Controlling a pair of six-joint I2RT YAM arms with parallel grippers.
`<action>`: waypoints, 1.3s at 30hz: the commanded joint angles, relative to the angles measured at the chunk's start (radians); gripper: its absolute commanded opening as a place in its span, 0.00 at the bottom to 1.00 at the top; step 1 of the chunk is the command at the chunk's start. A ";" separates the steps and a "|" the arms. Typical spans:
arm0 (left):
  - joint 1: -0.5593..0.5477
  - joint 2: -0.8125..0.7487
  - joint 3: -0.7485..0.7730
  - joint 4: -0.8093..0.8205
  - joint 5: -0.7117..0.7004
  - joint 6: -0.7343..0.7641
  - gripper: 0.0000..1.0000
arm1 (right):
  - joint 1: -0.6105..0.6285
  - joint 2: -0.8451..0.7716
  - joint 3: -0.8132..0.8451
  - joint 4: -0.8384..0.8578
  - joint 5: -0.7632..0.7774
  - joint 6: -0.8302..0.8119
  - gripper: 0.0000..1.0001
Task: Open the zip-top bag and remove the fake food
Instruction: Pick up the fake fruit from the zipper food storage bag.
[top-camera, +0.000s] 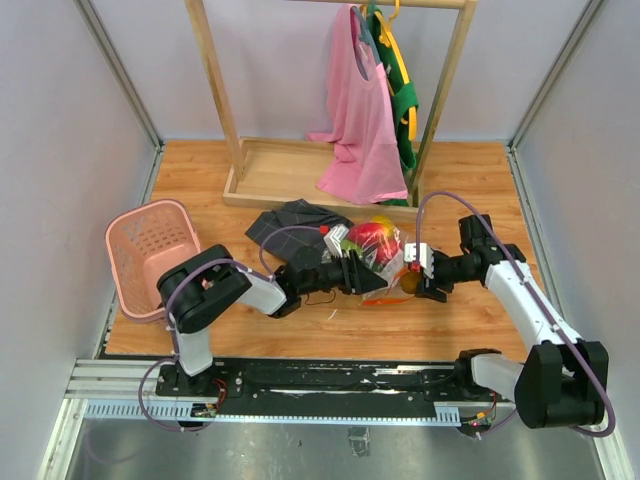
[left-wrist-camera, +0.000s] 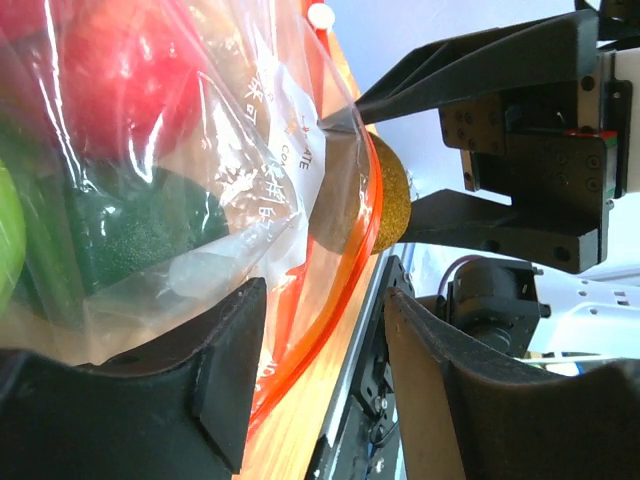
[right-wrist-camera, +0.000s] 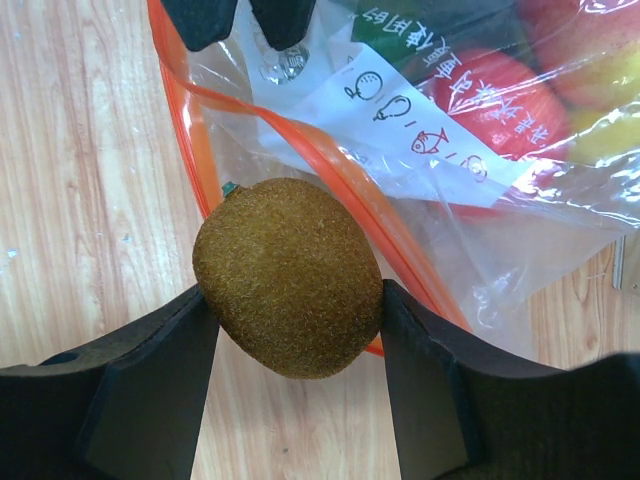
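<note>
Removal step: the right claw grips a brown kiwi between both fingers at the orange-rimmed mouth of the clear bag, which lies mid-bench. Next, probably draw the kiwi clear and set it down. The left claw is about half open near the bag's rim, not pinching it. Red and green fruits sit inside, blurred by film, their count hidden.

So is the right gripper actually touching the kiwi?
Touching. In the right wrist view the right gripper clamps the kiwi, both fingers flush against its sides.
</note>
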 joint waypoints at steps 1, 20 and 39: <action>0.003 -0.085 -0.026 -0.033 -0.058 0.056 0.56 | -0.017 -0.017 0.040 -0.093 -0.055 0.051 0.21; 0.003 -0.531 -0.086 -0.332 -0.217 0.328 0.74 | -0.058 -0.087 0.236 -0.306 -0.160 0.186 0.20; 0.128 -0.860 -0.200 -0.159 -0.053 -0.086 0.95 | 0.004 -0.073 0.489 -0.113 -0.385 0.650 0.21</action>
